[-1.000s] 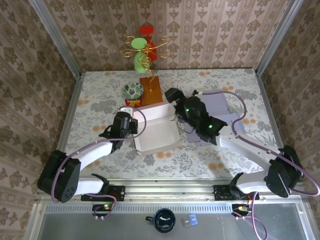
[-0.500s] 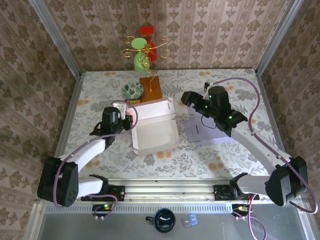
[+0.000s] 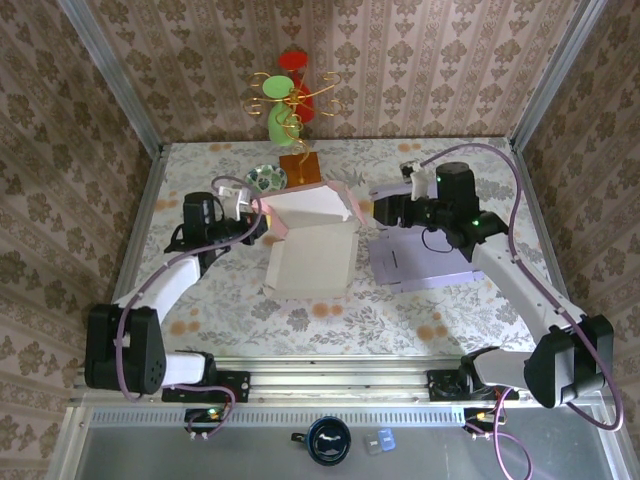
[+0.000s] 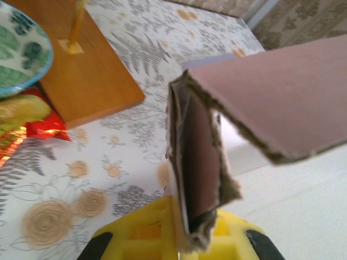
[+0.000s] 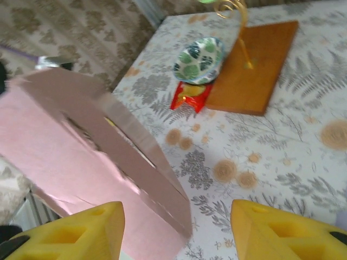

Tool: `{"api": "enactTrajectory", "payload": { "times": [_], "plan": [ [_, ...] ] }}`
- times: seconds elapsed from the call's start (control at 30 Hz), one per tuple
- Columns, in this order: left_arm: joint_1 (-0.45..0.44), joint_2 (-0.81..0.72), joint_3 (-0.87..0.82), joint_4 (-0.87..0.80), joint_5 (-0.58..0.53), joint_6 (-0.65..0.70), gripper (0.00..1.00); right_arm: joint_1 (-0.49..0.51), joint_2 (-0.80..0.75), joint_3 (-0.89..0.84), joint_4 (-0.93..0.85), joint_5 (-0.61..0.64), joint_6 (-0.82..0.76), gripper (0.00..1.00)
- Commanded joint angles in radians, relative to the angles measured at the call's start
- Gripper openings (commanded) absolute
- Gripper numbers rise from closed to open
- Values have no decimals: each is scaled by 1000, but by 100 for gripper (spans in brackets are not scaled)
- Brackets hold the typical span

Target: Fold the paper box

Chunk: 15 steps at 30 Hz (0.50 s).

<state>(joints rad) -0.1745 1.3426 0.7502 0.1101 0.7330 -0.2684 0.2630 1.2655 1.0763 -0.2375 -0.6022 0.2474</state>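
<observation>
From above, the right gripper (image 3: 383, 212) has backed off the paper box (image 3: 310, 262) and is now hanging just beside its right edge. The left gripper (image 3: 260, 217) has swung toward the back and is tipping the lid (image 3: 305, 203) up over the tray. I'd say the closing fold is starting, not finished. The box is sitting mid-table, pale, next to a flat purple sheet (image 3: 425, 265).

On the left wrist camera, the left gripper (image 4: 190, 241) is pinching a ragged-edged pink cardboard wall between its yellow fingers (image 4: 141, 238).

On the right wrist camera, the right gripper (image 5: 176, 211) is partly open and carrying nothing. The pink box (image 5: 81, 141) is leaning at its left, and a bowl (image 5: 198, 59) and a wooden stand (image 5: 252, 70) are lying beyond.
</observation>
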Motion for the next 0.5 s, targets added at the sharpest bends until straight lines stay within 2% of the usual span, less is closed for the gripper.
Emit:
{"api": "enactTrajectory", "payload": {
  "times": [0.0,0.47],
  "plan": [
    [6,22,47,-13,139,-23,0,0,6,51,-34,-86,-152,56],
    [3,70,91,-71,171,-8,0,19,73,138,-52,-126,-208,54]
  ]
}}
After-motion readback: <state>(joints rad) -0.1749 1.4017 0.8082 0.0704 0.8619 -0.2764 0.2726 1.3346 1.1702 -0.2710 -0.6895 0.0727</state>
